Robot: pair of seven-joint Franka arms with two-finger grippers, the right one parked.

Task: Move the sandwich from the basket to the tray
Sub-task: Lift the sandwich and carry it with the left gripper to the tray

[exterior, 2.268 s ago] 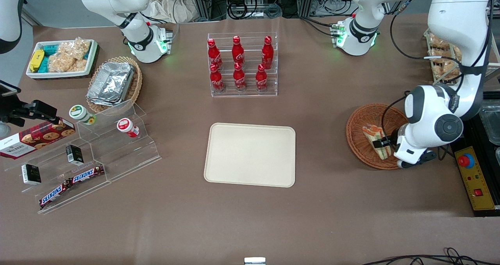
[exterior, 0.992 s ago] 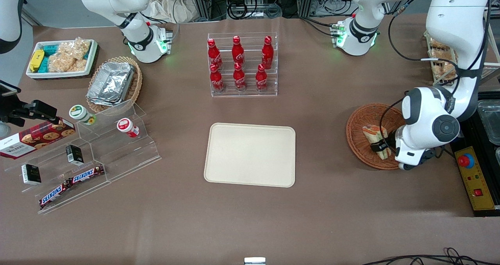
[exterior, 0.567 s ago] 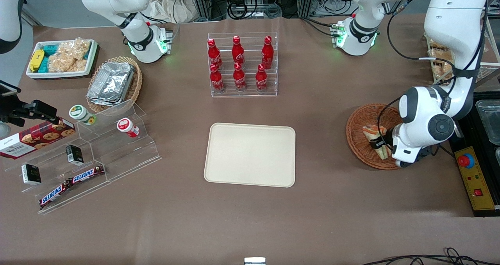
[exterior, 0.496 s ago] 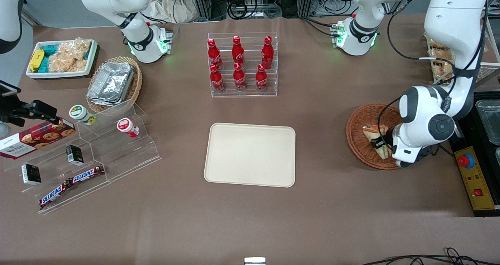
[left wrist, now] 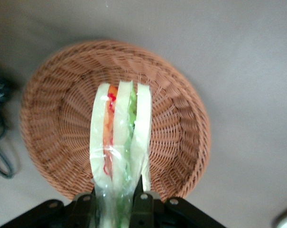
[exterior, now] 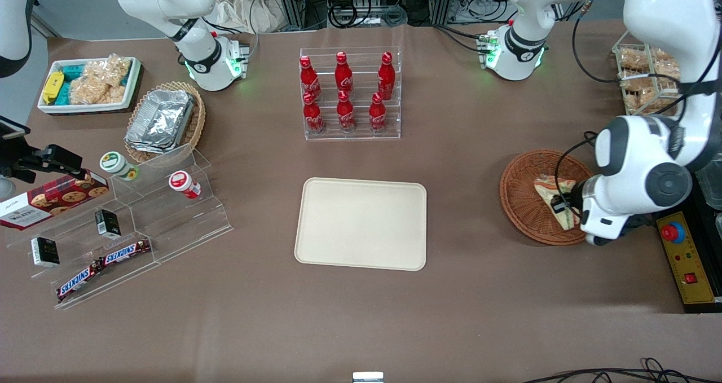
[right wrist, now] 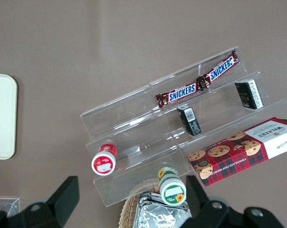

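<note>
Gripper (left wrist: pixel 114 202) fingers (left wrist: pixel 142 204) pinched on the wedge sandwich (left wrist: pixel 119 142), apparently lifted above the wicker basket (left wrist: pixel 181 118) (long axis pointing away from the fingers). Cream tray (exterior: pixel 361 223) lies well apart, toward the parked arm's end.

Glossy white, rounded shells along the working left arm (exterior: pixel 660 16); dark grey round joint cap (exterior: pixel 668 183); thin black cables (exterior: pixel 564 157) looping alongside; green lights at the white base (exterior: pixel 516 56). Matte black jaws with small round screw heads (left wrist: pixel 144 195), above the reddish-brown woven wicker basket (exterior: pixel 519 197).
</note>
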